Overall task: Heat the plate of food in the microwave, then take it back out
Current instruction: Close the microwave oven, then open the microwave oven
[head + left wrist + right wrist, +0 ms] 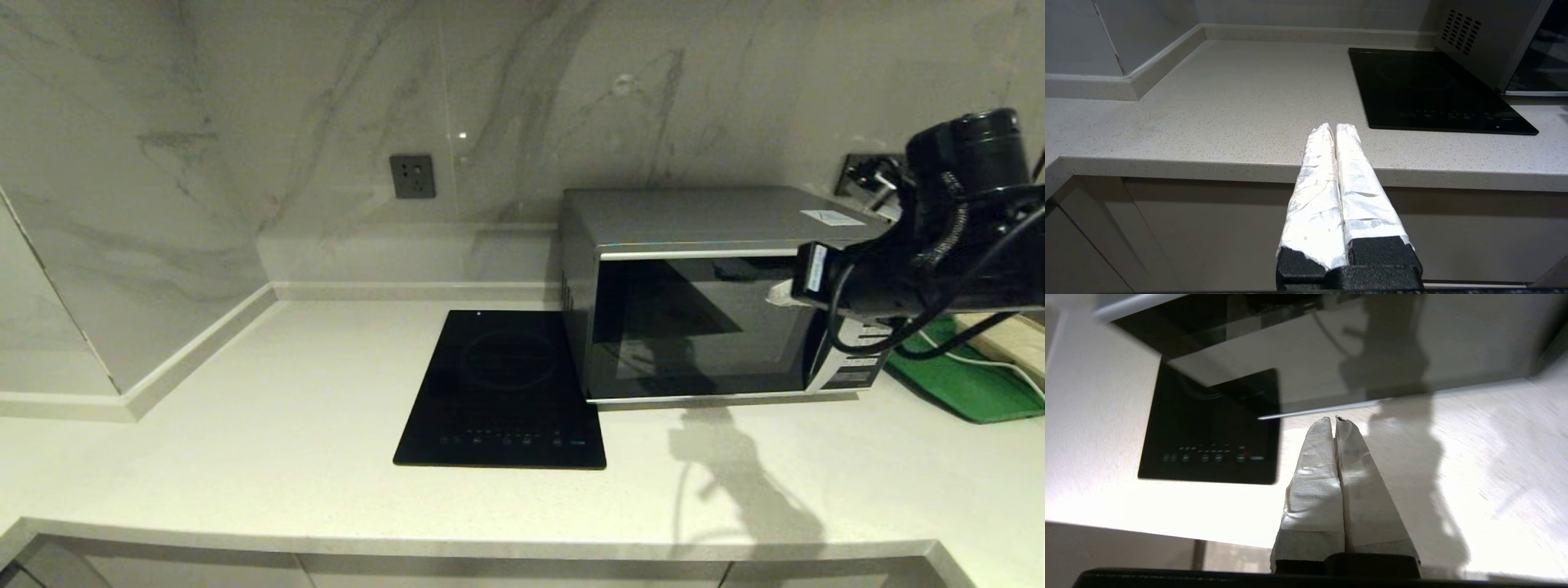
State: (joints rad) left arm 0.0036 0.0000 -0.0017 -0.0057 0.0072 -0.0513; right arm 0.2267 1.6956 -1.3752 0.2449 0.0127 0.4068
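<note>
A pale speckled countertop (245, 425) is backed by grey-veined marble walls with a dark wall socket (412, 176). The microwave (702, 294) stands at the back right with its dark glass door closed, beside a black induction cooktop (502, 392); a green tray (963, 384) lies to its right. No plate is seen in any view. Cabinet fronts below the counter edge are shown in the head view and the left wrist view, where the left gripper (1336, 128) is pressed together. The right gripper (1333, 419), raised before the door, is likewise pressed together, empty.
</note>
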